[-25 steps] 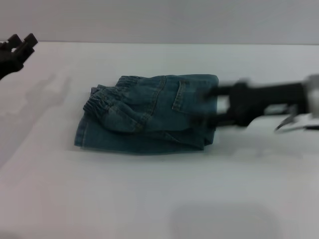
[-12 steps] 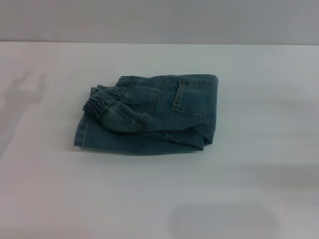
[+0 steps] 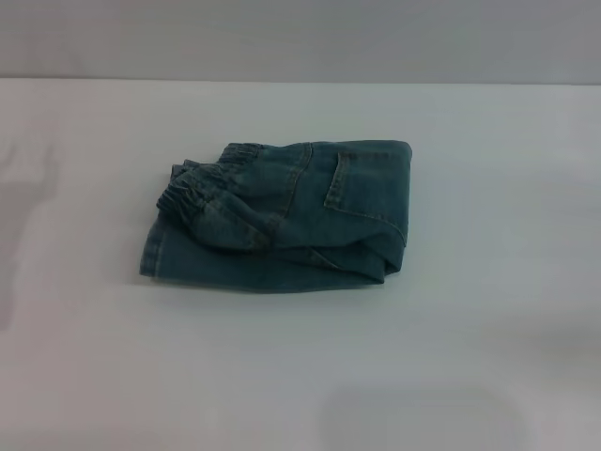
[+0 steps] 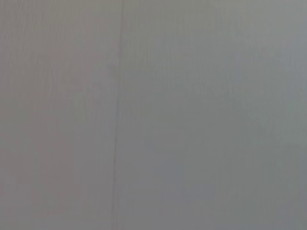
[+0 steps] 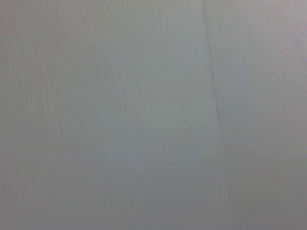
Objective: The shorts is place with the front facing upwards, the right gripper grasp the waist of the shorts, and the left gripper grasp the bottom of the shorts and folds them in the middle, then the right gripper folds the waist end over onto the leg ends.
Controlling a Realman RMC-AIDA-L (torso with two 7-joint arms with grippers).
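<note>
On the white bench [image 3: 84, 357], the shorts [image 3: 282, 214] lie folded into a compact bundle near the middle, a little toward the far side. At the bundle's left, the gathered waist [image 3: 192, 193] sits on top, with the straight leg hems [image 3: 155, 258] showing beneath it at the lower left corner. Further right a stitched pocket [image 3: 362, 183] faces up, and the folded edge closes the right side. By the look of it, both folds are done. The denim seems soft yet fairly thick, likely to hold a crease and not slip; the ruffled band would give the firmest hold. The left gripper's jaws are about half open, but the right gripper does not appear in any view, so the state of its jaws cannot be told; both wrist cameras show only a plain grey surface.
</note>
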